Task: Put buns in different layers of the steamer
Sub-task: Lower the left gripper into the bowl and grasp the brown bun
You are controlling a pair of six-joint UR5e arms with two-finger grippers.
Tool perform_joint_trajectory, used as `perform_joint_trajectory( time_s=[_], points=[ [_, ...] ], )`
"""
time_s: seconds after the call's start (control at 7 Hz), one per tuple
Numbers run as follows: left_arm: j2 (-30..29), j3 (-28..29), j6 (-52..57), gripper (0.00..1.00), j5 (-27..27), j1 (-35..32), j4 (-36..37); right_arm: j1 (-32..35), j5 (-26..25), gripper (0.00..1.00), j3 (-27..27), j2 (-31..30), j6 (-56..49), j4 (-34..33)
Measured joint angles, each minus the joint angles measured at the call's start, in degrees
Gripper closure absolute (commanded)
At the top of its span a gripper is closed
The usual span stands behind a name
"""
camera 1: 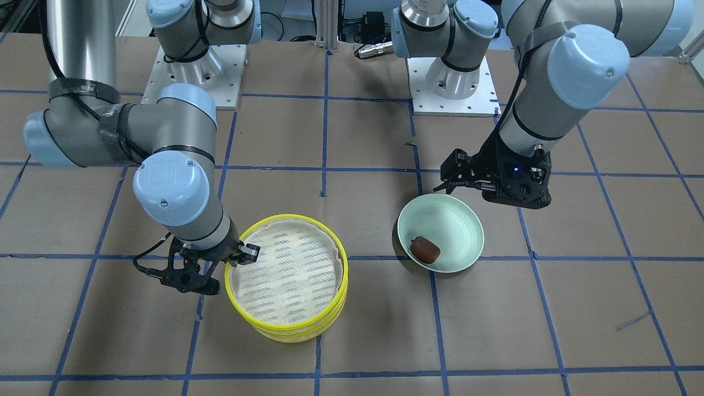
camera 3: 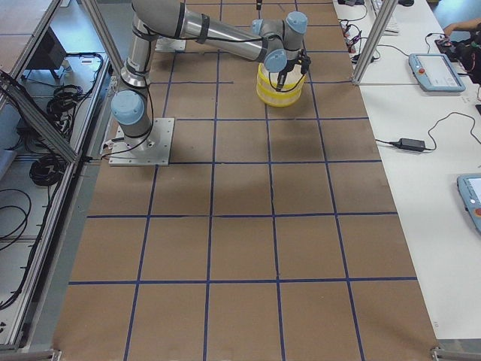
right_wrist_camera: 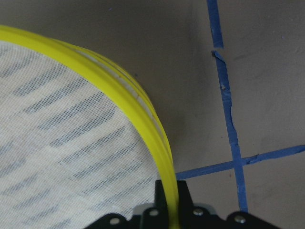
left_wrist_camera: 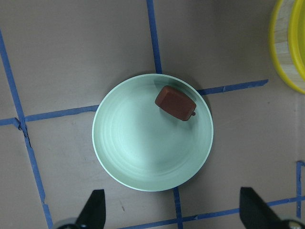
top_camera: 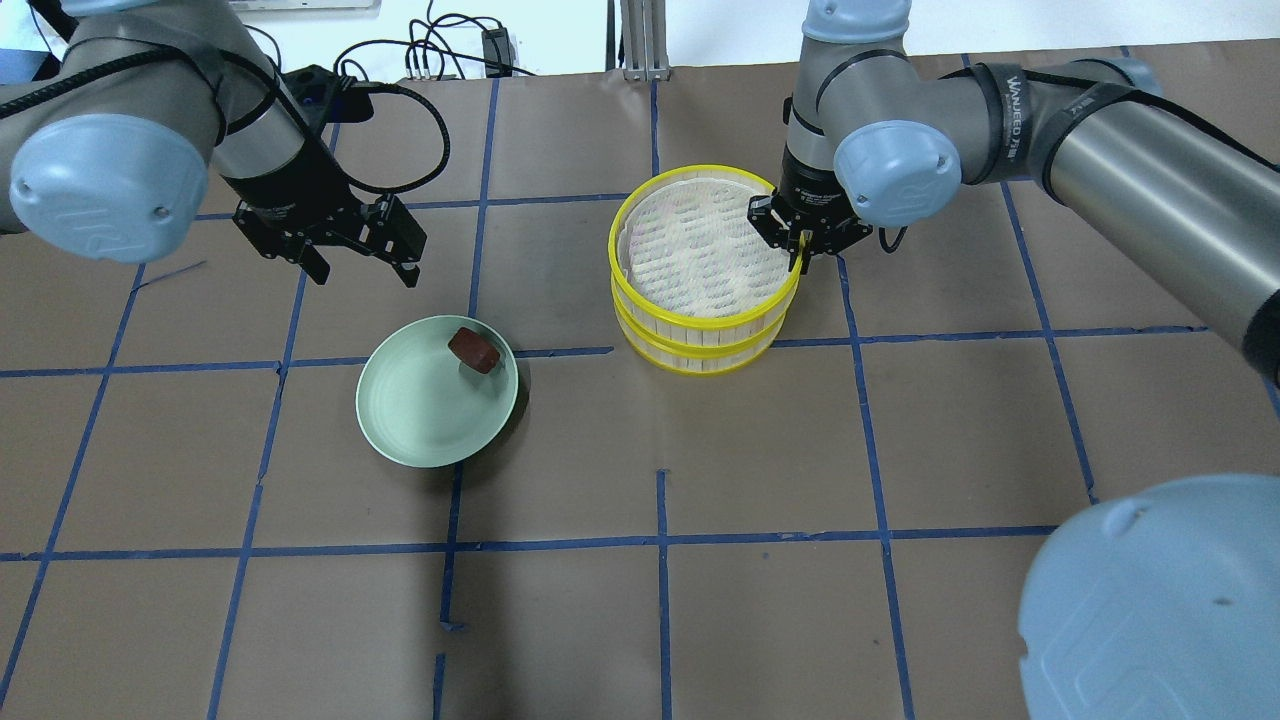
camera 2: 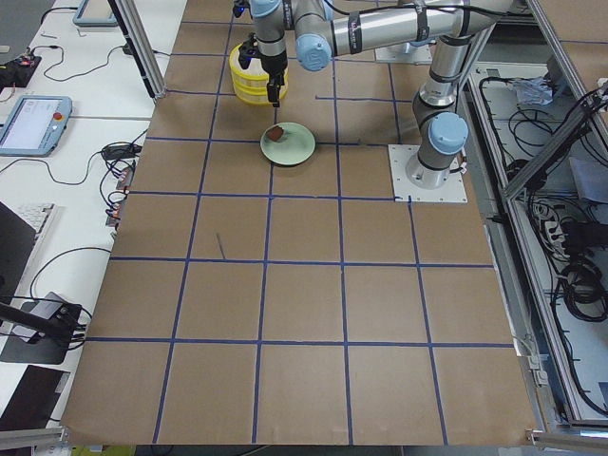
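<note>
My right hand [top_camera: 805, 243] pinches the rim of the top layer [top_camera: 690, 250] at 3 o'clock, so a one-sided lift may tilt it or drag the lower layer [top_camera: 695, 358], while my left hand [top_camera: 365, 268] hangs spread above the brown bun [top_camera: 474, 349], which sits at 1 o'clock on the plate [top_camera: 420, 420].

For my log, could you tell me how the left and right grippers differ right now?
The left gripper is spread wide and empty; the right gripper is closed on the rim of the top steamer layer. The left hangs in the air near the green plate; the right is down at that rim. Both are black.
</note>
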Motion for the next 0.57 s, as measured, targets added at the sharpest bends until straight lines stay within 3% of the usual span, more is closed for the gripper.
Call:
perform_joint_trajectory(
  time_s=[0.57],
  points=[
    [-7.14, -2.74, -6.54, 0.0, -1.27, -0.8, 7.25, 0.08, 1.51, 0.85, -0.25, -0.26, 1.56, 0.04]
  ],
)
